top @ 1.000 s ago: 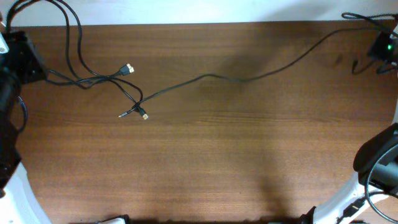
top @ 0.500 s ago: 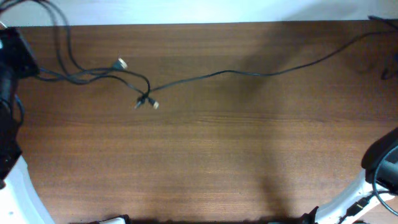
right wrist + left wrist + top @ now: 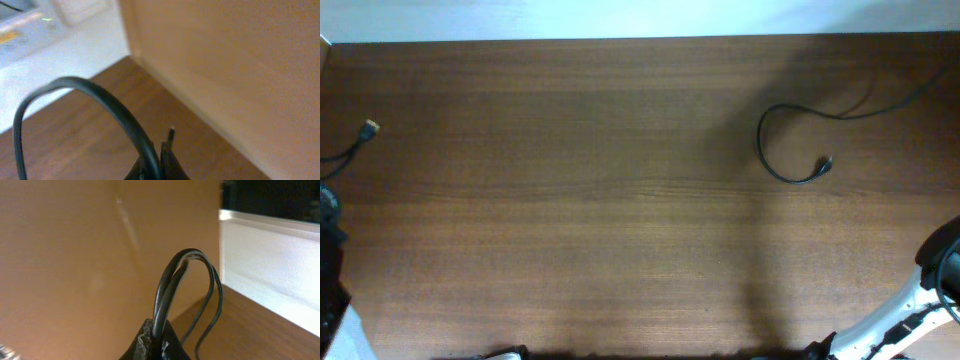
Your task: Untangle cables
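Note:
One black cable (image 3: 775, 170) lies in a loop at the right of the wooden table (image 3: 620, 230), its dark plug end (image 3: 827, 162) free. A second cable's pale plug end (image 3: 370, 127) lies at the left edge and trails off the table. Neither gripper shows in the overhead view. In the left wrist view my left gripper (image 3: 160, 341) is shut on two black cable strands (image 3: 186, 262) that arch up from the jaws. In the right wrist view my right gripper (image 3: 157, 165) is shut on one black cable (image 3: 102, 97) that arches to the left; a thin tip (image 3: 171, 133) sticks up beside the jaws.
Parts of the left arm (image 3: 328, 260) and the right arm (image 3: 925, 300) show at the table's lower corners. A white strip (image 3: 640, 18) runs along the far edge. A white device with a green light (image 3: 47, 20) stands beyond the table.
The knot at the table's left middle has come apart. The left strands slid off to the left edge. The long cable slid right and now lies looped with its end free.

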